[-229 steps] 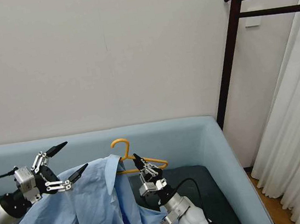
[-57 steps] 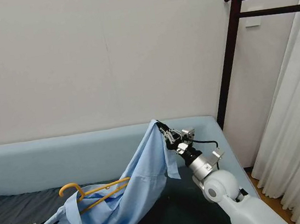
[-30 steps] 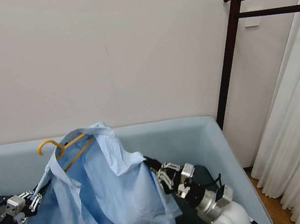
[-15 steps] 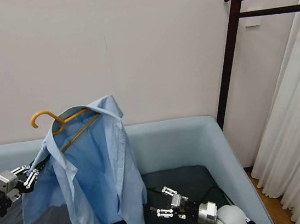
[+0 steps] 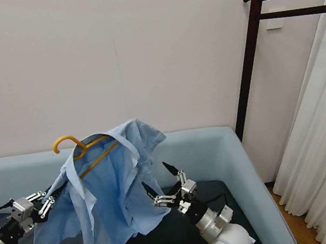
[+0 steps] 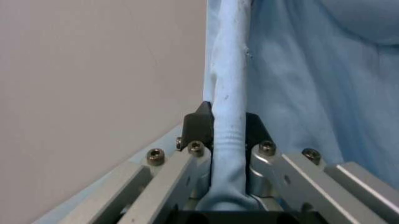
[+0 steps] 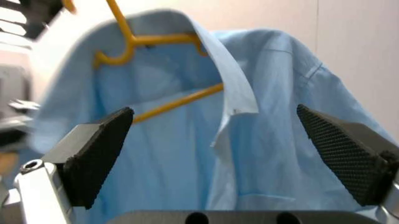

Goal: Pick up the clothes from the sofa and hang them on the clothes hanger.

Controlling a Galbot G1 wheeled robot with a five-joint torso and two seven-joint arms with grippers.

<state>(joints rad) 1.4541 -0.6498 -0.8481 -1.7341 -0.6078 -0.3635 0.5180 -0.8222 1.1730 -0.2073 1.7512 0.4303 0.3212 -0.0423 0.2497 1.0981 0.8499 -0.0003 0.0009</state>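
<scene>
Above the sofa [image 5: 217,144], left hand [image 5: 41,203] pinching blue shirt [image 5: 112,186] on orange hanger [image 5: 81,146], right hand [image 5: 156,177] spread wide, empty, beside it.

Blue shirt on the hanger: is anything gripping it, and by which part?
The left end effector is shut on a bunched edge fold of the blue shirt. The right end effector is open, holding nothing.

Head looks down; wrist cameras closely face the shirt [image 7: 156,154]
</scene>
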